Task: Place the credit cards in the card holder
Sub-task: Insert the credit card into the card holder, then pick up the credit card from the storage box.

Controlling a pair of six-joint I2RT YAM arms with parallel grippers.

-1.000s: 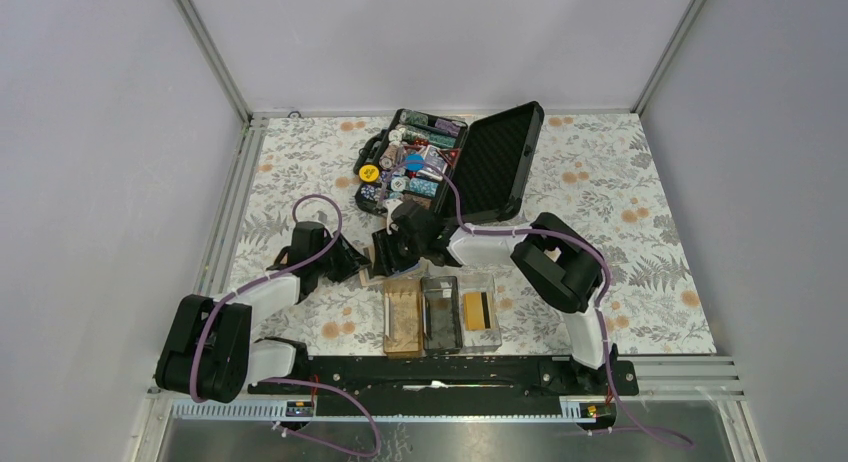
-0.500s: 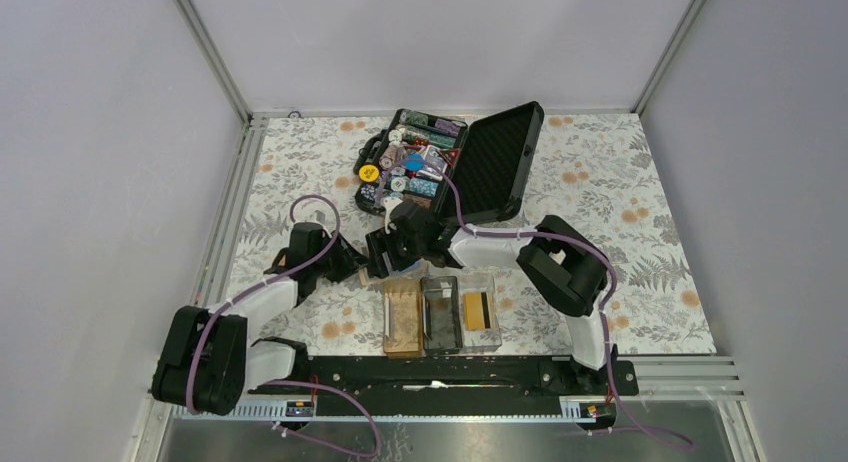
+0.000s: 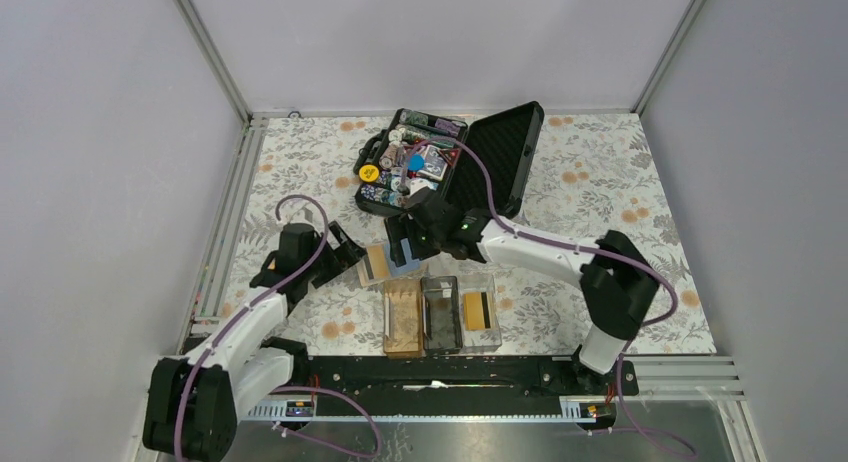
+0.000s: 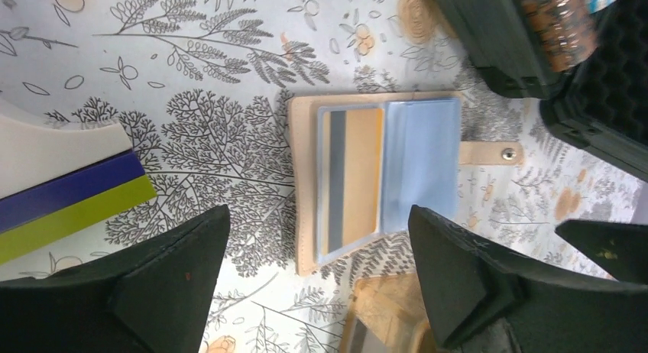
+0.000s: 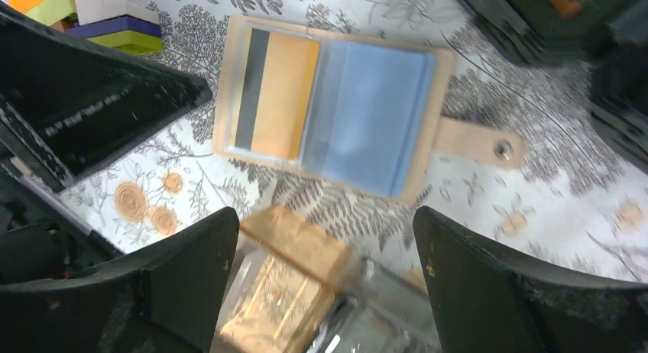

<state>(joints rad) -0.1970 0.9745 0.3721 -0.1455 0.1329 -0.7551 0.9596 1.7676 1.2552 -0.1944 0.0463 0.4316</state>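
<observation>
A tan wallet (image 3: 385,262) with blue sleeves lies open and flat on the cloth, just beyond the card holder (image 3: 441,350). One gold credit card (image 4: 351,173) with a dark stripe sits in the wallet's left sleeve (image 5: 275,93). Another gold credit card (image 3: 478,310) lies in the holder's clear right compartment. My left gripper (image 3: 345,256) is open beside the wallet's left edge, holding nothing (image 4: 317,215). My right gripper (image 3: 405,246) hovers open over the wallet's blue right half, also holding nothing (image 5: 325,214).
An open black chip case (image 3: 450,167) full of chips stands right behind the wallet, its lid raised to the right. A white, blue and green block (image 4: 69,192) lies left of the wallet. The wallet's snap tab (image 4: 489,153) points to the right.
Both grippers have opened and let go of the wallet, which now lies spread open on the cloth. Both arms have lifted.
</observation>
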